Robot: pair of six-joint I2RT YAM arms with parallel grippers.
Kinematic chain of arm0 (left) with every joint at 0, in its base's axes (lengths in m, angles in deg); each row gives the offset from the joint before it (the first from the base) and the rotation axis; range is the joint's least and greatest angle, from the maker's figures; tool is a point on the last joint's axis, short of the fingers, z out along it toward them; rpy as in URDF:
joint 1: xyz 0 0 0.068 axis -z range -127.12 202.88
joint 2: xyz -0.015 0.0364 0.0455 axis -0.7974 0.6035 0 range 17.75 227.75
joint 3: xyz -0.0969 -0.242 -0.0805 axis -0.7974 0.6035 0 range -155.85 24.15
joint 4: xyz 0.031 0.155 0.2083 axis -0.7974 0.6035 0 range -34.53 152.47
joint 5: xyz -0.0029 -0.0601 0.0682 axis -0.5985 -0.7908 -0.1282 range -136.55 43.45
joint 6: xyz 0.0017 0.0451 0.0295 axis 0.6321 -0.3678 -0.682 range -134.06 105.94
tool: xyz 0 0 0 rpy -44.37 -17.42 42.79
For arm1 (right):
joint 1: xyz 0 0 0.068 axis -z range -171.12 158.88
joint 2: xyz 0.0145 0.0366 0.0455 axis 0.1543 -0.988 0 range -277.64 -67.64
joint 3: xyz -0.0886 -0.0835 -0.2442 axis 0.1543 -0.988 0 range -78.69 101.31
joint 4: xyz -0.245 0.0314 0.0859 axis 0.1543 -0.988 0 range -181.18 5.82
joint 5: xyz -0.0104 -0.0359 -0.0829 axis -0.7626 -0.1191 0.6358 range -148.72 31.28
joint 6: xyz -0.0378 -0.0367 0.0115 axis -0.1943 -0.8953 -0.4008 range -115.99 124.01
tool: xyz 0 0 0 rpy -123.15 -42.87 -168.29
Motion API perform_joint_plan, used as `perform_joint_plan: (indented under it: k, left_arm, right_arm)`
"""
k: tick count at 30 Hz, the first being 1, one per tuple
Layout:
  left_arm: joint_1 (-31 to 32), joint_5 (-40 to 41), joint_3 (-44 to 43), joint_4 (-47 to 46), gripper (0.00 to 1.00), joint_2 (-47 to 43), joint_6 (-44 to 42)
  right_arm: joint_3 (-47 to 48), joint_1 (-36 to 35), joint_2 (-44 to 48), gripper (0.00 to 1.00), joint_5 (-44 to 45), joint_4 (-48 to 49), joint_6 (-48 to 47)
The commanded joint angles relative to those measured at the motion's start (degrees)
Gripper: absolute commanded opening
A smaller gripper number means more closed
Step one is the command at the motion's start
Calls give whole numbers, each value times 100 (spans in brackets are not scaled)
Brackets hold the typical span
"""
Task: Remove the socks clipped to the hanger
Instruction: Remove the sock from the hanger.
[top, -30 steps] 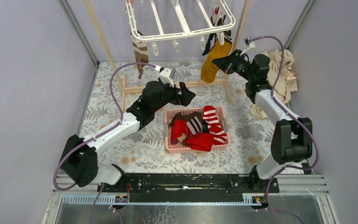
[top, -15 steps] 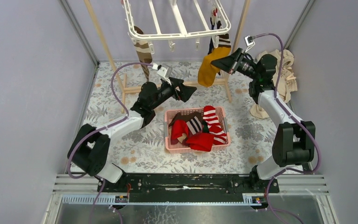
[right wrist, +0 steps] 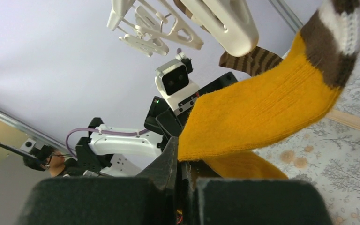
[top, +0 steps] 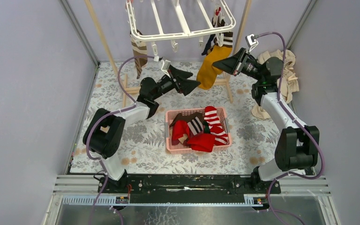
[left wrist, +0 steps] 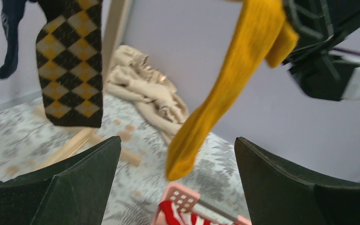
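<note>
Overhead, the hanger [top: 183, 34] hangs at the back of the cell: a white plastic rectangle of smooth crossbars with small rounded clips dangling from its rim, slung within a frame of pale wooden poles [top: 104, 42]. From its front right corner hangs a mustard-yellow sock [top: 211, 70], a thick ribbed knit with a brown-and-white banded cuff held at the clip. The right gripper [top: 218, 66] is closed on this sock partway down; its wrist view shows the knit pinched flat between the two black fingers, the fabric stretched in a slanted sheet up towards the clip. The toe end droops free below the grip.

The left gripper [top: 191, 79] has its wedge-shaped black fingers spread wide and holds nothing. It points at the lower part of the yellow sock, just beside it, and its own camera frames the dangling toe between the fingers.

A brown striped sock [top: 139, 51] hangs at the hanger's left corner. The left wrist view also shows a black-and-yellow argyle sock [left wrist: 70, 65] and a navy sock [left wrist: 9, 42] hanging.

Below, a pink slotted plastic basket [top: 168, 131] sits on the leaf-printed floor mat [top: 136, 150], holding red and red-and-white striped socks [top: 201, 140]. A crumpled beige cloth [top: 283, 70] lies against the right wall.
</note>
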Motion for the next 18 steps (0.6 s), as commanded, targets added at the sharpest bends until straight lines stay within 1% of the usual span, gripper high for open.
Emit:
perform_joint_plan:
  k: [1, 3, 5, 9, 12, 13, 15, 17, 18]
  left_arm:
    - [6, -808, -508, -1444, 99, 416, 862]
    - [61, -925, -633, -1555, 99, 554, 973]
    - [130, -904, -663, -1452, 99, 579, 866]
    - [303, -833, -799, -1014, 99, 581, 512]
    - [429, -769, -929, -419, 98, 514, 126]
    - [441, -780, -973, -286, 93, 489, 56]
    - [442, -870, -1065, 10, 72, 431, 5]
    - [439, -959, -1182, 387, 39, 366, -93]
    - [442, -992, -1233, 553, 29, 334, -129]
  right_arm:
    - [-96, 18, 107, 0, -198, 773, 453]
    - [-103, 18, 101, 0, -218, 824, 468]
    - [-96, 18, 98, 0, -229, 822, 481]
    - [-106, 19, 81, 0, -243, 855, 501]
    - [-154, 18, 56, 0, -237, 913, 517]
    - [-167, 18, 50, 0, -238, 921, 523]
    - [-193, 18, 41, 0, -235, 897, 503]
    - [-230, 18, 44, 0, -218, 826, 419]
    - [-238, 18, 46, 0, -209, 765, 342]
